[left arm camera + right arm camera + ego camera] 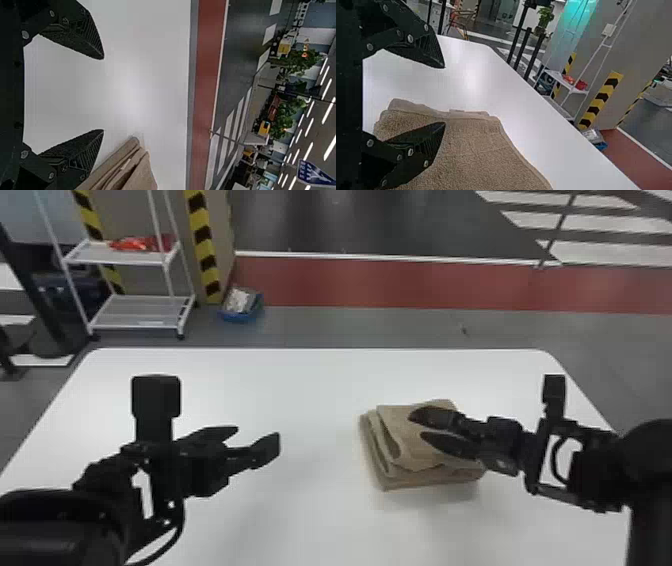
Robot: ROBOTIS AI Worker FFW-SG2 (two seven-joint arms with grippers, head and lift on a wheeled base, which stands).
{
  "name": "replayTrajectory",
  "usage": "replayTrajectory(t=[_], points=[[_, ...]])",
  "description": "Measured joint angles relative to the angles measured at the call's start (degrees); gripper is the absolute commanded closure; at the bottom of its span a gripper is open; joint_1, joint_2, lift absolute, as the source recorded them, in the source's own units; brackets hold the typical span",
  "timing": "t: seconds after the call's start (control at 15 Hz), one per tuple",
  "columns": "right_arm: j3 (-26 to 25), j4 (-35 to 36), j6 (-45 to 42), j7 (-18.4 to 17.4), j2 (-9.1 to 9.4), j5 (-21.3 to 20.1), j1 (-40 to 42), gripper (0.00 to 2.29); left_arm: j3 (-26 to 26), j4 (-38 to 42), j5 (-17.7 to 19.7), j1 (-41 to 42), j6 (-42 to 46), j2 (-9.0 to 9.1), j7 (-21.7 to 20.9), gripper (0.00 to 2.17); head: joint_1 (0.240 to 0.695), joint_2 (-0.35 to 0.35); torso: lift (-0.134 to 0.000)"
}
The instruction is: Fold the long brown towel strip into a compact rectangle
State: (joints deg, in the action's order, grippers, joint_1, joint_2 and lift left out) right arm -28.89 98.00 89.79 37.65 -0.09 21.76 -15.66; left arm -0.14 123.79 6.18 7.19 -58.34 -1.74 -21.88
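Black, two-fingered left end effector (pixel 258 432), spread, hangs left of the folded brown terry towel (pixel 395 420); matching right end effector (pixel 416 426), parted, is nearer, over it.

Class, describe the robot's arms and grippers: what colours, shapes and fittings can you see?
The left arm and right arm are black, with rounded housings and angular, open-framed wrists. A thin black cable loops by the left wrist. The left gripper and right gripper each have two black, tapering fingers with ridged inner faces and silvery bolts.
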Motion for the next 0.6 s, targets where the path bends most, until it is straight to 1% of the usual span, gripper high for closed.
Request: replayTrajectory(t=[0.07, 0.13, 0.2, 0.27, 0.33, 0.4, 0.47, 0.53, 0.6], points=[[-0.9, 2.0, 0.0, 0.84, 0.0, 0.07, 0.96, 0.82, 0.35, 0.02, 0.88, -0.64, -0.04, -0.01, -0.12, 0.4, 0.695, -0.073, -0.124], [-1.92, 3.53, 0.0, 1.92, 0.0, -0.03, 1.66, 1.43, 0.61, -0.09, 1.86, -1.49, -0.1, 0.04, -0.78, 0.73, 0.695, -0.092, -0.124], [-3.19, 5.31, 0.0, 2.55, 0.0, -0.64, 2.42, 1.78, 0.8, -0.83, 2.74, -2.88, -0.15, 0.26, -2.58, 1.42, 0.695, -0.11, -0.124], [-4.13, 7.21, 0.0, 2.67, 0.0, -1.92, 3.53, 2.01, 0.91, -2.31, 3.9, -4.79, -0.17, 0.5, -4.57, 2.03, 0.695, -0.132, -0.124], [-4.61, 8.81, 0.0, 2.75, 0.0, -3.52, 4.83, 2.11, 0.93, -4.23, 5.3, -6.75, -0.25, 0.67, -5.72, 2.14, 0.695, -0.151, -0.124], [-4.93, 10.37, 0.0, 3.0, 0.0, -5.72, 6.45, 2.14, 0.73, -7.33, 7.02, -9.44, -0.36, 0.83, -6.91, 2.14, 0.695, -0.173, -0.124], [-5.07, 11.25, 0.0, 3.49, 0.0, -7.63, 7.7, 2.21, 0.31, -10.87, 8.34, -12.11, -0.37, 0.97, -9.46, 2.14, 0.695, -0.218, -0.124], [-5.12, 11.89, 0.0, 4.08, -0.08, -9.63, 8.91, 2.22, -0.34, -15.87, 9.51, -15.51, 0.15, 1.38, -13.51, 2.14, 0.695, -0.241, -0.124], [-5.08, 12.48, 0.0, 4.33, -0.35, -11.34, 9.92, 2.22, -1.2, -21.31, 10.12, -18.84, 2.58, 1.61, -17.43, 2.14, 0.695, -0.263, -0.124]])
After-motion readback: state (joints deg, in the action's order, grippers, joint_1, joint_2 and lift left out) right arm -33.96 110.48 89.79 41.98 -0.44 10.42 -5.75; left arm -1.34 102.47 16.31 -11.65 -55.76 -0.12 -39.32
